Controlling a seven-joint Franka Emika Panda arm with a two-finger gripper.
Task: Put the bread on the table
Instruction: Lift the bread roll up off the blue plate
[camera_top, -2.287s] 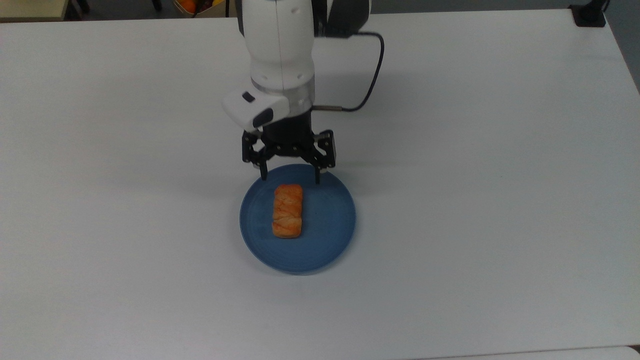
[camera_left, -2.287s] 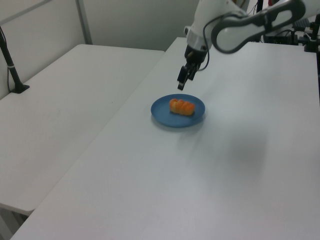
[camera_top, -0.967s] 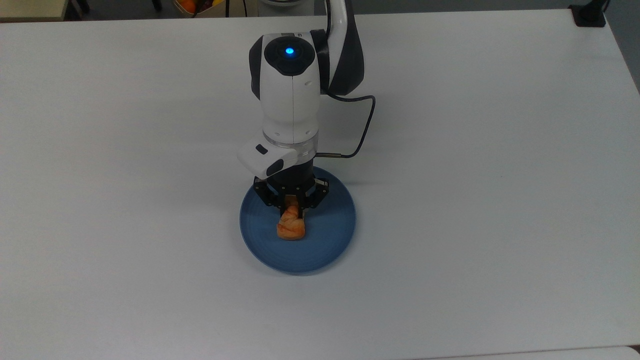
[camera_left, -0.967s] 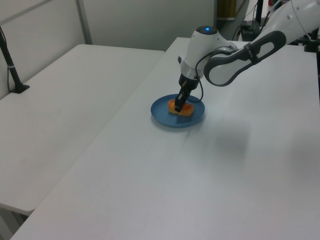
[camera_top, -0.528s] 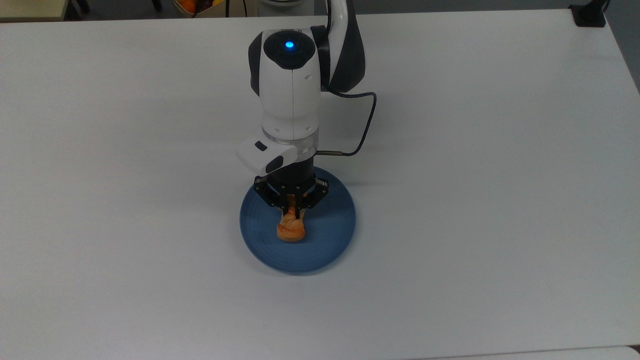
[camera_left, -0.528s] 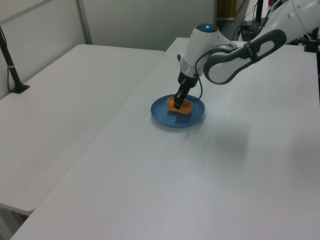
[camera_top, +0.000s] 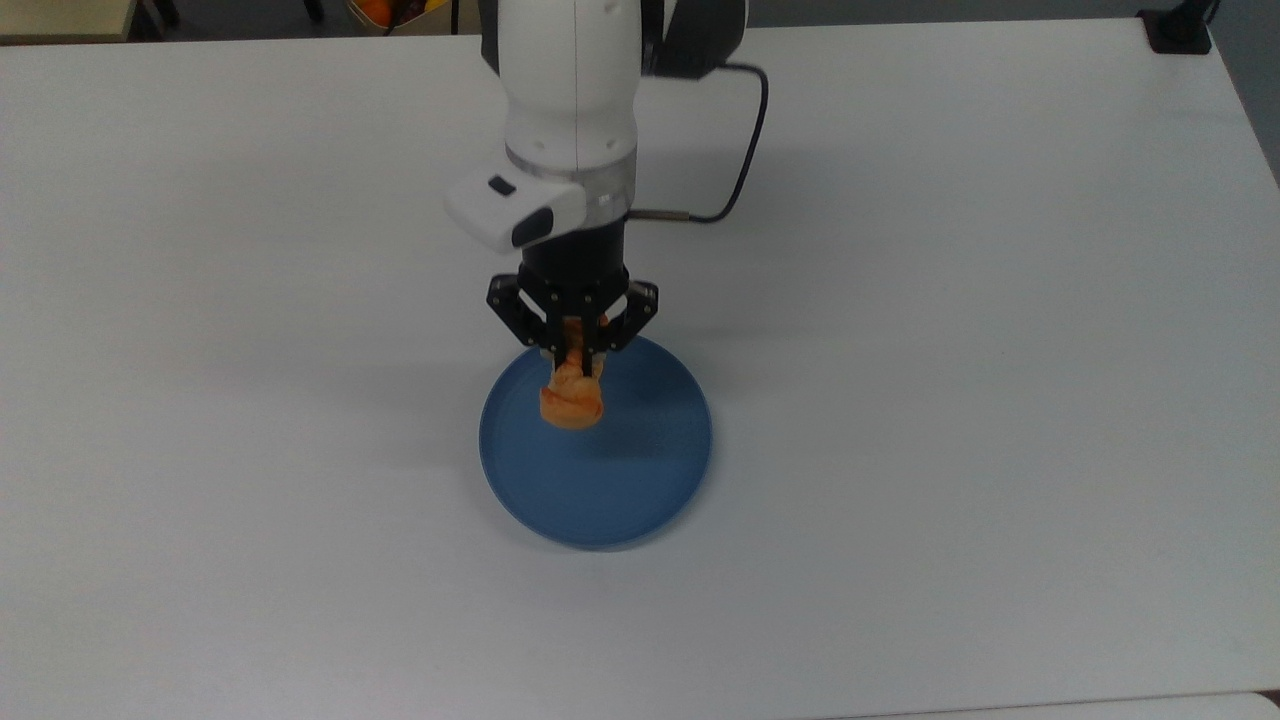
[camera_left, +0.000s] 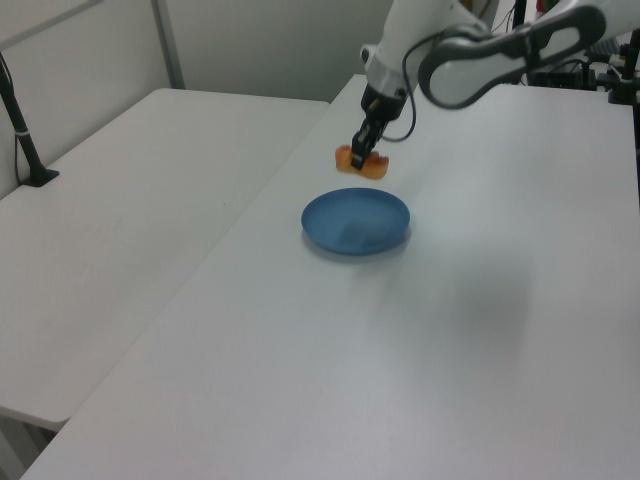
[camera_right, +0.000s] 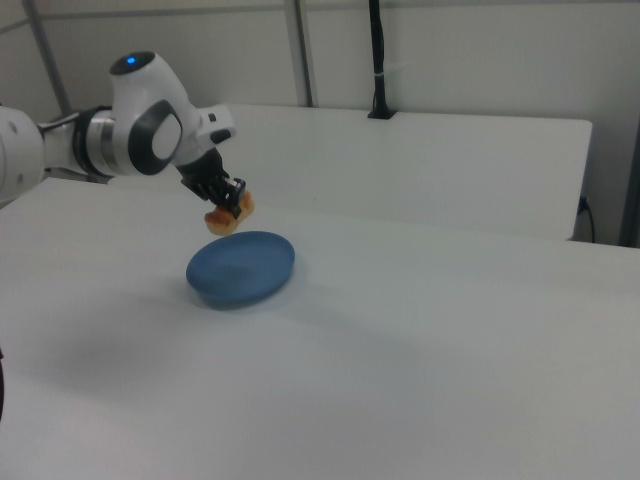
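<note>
This looks like a robotics lab or test room. A large plain white desk (camera_top: 1000, 400) carries a robot arm (camera_top: 570, 100) with a trailing black cable (camera_top: 745, 150). A second white desk (camera_left: 130, 200) stands beside it, a black clamped pole (camera_right: 378, 60) rises at one far edge, and bare pale partition walls (camera_right: 470, 50) close the space.

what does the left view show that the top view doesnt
Only the left view shows open air between the bread and the blue plate, plus a second white table alongside. Only the top view shows the hand pinching the bread's upper end. Both show the hand shut on the bread, the bare plate, and the white table.
</note>
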